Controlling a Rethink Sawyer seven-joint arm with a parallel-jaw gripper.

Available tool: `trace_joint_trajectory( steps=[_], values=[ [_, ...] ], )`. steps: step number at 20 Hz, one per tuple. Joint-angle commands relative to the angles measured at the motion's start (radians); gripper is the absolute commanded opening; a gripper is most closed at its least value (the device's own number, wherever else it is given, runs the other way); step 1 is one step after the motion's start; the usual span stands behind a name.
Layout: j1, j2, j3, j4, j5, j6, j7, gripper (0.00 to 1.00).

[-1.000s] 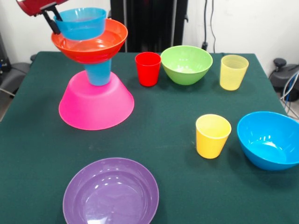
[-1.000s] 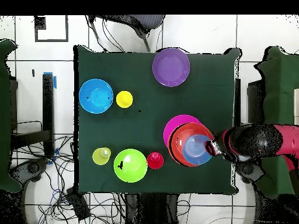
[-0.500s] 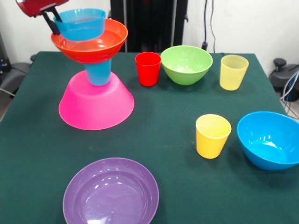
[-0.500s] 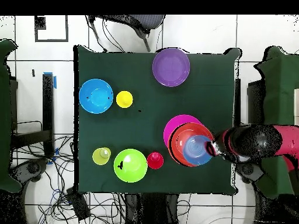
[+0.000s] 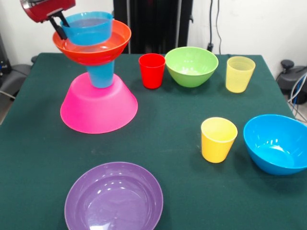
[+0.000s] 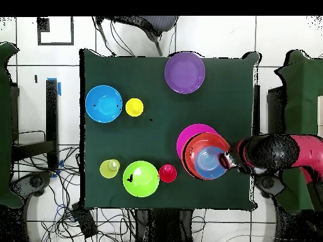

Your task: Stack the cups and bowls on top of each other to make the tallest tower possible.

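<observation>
Claw (image 5: 61,26) clamped on small blue bowl's (image 5: 88,28) rim, poised just above orange bowl (image 5: 96,48), slightly off-centre.

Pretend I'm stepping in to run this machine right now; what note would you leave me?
Hand: shut on the rim of the small blue bowl, held in the orange bowl.
Tower: pink bowl upside down, blue cup, orange bowl on top.
Done: three pieces stacked, the fourth not let go.
Left: red cup, green bowl, pale yellow cup, yellow cup, blue bowl, purple bowl.
</observation>
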Motion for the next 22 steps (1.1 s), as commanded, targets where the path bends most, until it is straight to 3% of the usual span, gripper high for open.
trace_joint_trajectory(
  steps=[1,22],
  values=[
    [0.075,0.036,-0.058,-0.017,-0.089,-0.036,-0.221,0.00],
    [0.071,0.023,-0.062,-0.009,-0.090,-0.032,-0.212,0.00]
  ],
)
